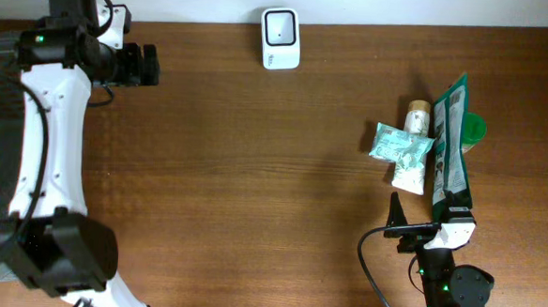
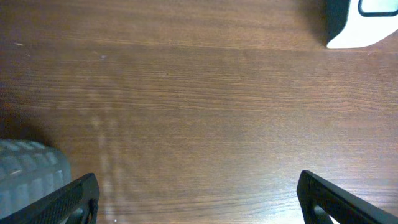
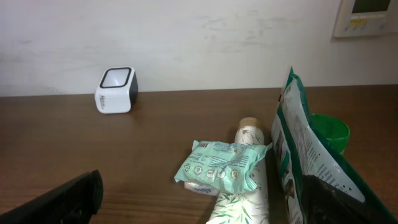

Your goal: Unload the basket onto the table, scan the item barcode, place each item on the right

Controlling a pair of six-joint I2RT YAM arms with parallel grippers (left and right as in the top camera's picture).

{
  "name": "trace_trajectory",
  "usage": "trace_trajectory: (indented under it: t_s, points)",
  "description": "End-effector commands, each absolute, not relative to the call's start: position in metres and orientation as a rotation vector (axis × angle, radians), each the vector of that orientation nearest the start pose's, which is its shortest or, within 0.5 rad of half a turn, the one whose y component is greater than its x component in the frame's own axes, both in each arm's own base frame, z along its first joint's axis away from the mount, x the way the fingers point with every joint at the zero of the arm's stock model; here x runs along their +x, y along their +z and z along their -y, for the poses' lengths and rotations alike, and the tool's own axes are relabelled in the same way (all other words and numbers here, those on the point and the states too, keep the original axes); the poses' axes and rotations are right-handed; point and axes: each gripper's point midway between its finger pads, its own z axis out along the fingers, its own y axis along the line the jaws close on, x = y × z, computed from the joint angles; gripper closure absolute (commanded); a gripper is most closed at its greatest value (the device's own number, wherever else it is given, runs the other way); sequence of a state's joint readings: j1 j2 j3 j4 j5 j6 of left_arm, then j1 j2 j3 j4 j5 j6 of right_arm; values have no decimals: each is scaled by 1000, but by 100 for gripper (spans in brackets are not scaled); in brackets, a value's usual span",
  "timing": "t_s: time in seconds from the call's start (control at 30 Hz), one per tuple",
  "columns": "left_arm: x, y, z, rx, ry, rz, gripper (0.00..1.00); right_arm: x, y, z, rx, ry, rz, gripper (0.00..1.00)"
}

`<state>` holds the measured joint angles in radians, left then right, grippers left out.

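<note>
The white barcode scanner (image 1: 280, 38) stands at the table's back edge, also in the right wrist view as the scanner (image 3: 115, 90) and at the top right corner of the left wrist view as the scanner (image 2: 364, 25). On the right lie a mint-green packet (image 1: 398, 144) across a leaf-printed tube (image 1: 412, 170), with a tall green pouch (image 1: 451, 144) beside them. My right gripper (image 1: 425, 216) is open just in front of them; the tube (image 3: 239, 202) lies ahead between its fingers, and the pouch (image 3: 305, 162) is against the right one. My left gripper (image 1: 152, 64) is open and empty at the back left.
A green round lid or cup (image 1: 473, 131) sits behind the pouch. A grey ribbed thing (image 2: 28, 171) shows at the left gripper's lower left. The white wall runs along the table's back edge, with a control panel (image 3: 370, 15) on it.
</note>
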<state>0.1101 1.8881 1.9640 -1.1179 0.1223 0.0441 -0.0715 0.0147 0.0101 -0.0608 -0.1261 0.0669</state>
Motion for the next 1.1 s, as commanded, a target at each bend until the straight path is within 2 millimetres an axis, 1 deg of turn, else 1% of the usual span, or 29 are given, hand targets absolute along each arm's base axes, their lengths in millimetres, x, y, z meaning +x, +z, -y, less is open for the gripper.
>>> trace_trajectory:
  t_s: [0.0, 0.07, 0.1, 0.17, 0.23, 0.3, 0.4, 0.43, 0.47, 0.5, 0.53, 0.63, 0.73, 0.83, 0.9, 0.93, 0.97, 1.03, 1.07]
  points:
    - [439, 285, -29, -35, -86, -2486, 1, 246, 160, -4, 6, 99, -1634, 2]
    - [418, 281, -27, -36, -88, -2502, 1, 246, 160, -4, 6, 99, -1634, 2]
    - [401, 272, -25, -39, -90, -2525, 1, 246, 160, -4, 6, 99, -1634, 2]
    - [382, 259, -27, -46, -59, -2509, 1, 246, 160, -4, 6, 99, -1634, 2]
    - [367, 248, -25, -34, -43, -2378, 1, 246, 160, -4, 6, 99, -1634, 2]
    - [354, 238, -23, -23, -33, -2320, 1, 246, 160, -4, 6, 99, -1634, 2]
    - [335, 228, -21, -2, -14, -2205, 1, 246, 160, -4, 6, 99, -1634, 2]
    - [330, 226, -20, 6, -5, -2141, 1, 246, 160, -4, 6, 99, -1634, 1]
    - [323, 222, -17, 50, 2, -2075, 1, 246, 160, -4, 6, 99, -1634, 2]
    - [317, 215, -13, 78, 2, -2032, 1, 246, 160, -4, 6, 99, -1634, 2]
    - [308, 204, -12, 80, 8, -1987, 1, 246, 160, -4, 6, 99, -1634, 2]
    - [289, 181, -10, 86, 28, -1864, 1, 246, 160, -4, 6, 99, -1634, 2]
    - [273, 172, -8, 94, 49, -1714, 1, 246, 160, -4, 6, 99, -1634, 2]
    - [262, 167, -7, 140, 99, -1634, 1, 246, 160, -4, 6, 99, -1634, 2]
    - [259, 161, -4, 196, 136, -1632, 1, 246, 160, -4, 6, 99, -1634, 2]
    - [256, 151, -1, 250, 162, -1665, 1, 246, 160, -4, 6, 99, -1634, 2]
    - [255, 147, 0, 266, 171, -1677, 1, 246, 160, -4, 6, 99, -1634, 2]
    - [250, 142, 0, 268, 169, -1695, 1, 246, 160, -4, 6, 99, -1634, 2]
    - [248, 145, -1, 264, 174, -1684, 1, 246, 160, -4, 6, 99, -1634, 2]
